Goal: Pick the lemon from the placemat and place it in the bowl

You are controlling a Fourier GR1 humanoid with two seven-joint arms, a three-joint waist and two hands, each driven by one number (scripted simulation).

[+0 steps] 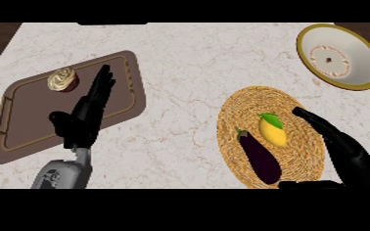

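A yellow lemon [272, 129] with a green leaf lies near the middle of a round woven placemat [249, 100] at the lower right. A dark purple eggplant [259, 157] lies beside it on the mat, to its left. The white bowl [351, 80] with a yellow rim sits at the upper right corner of the counter. My right hand [345, 149] is open just right of the lemon, fingers stretched over the mat's edge and thumb below; it does not touch the lemon. My left hand [85, 112] rests open over the brown tray, fingers up.
A brown tray [29, 103] lies at the left with a cupcake [62, 79] on it near my left hand's fingertips. Bare marble counter [184, 78] spreads between tray and placemat. The counter's far edge runs along the top.
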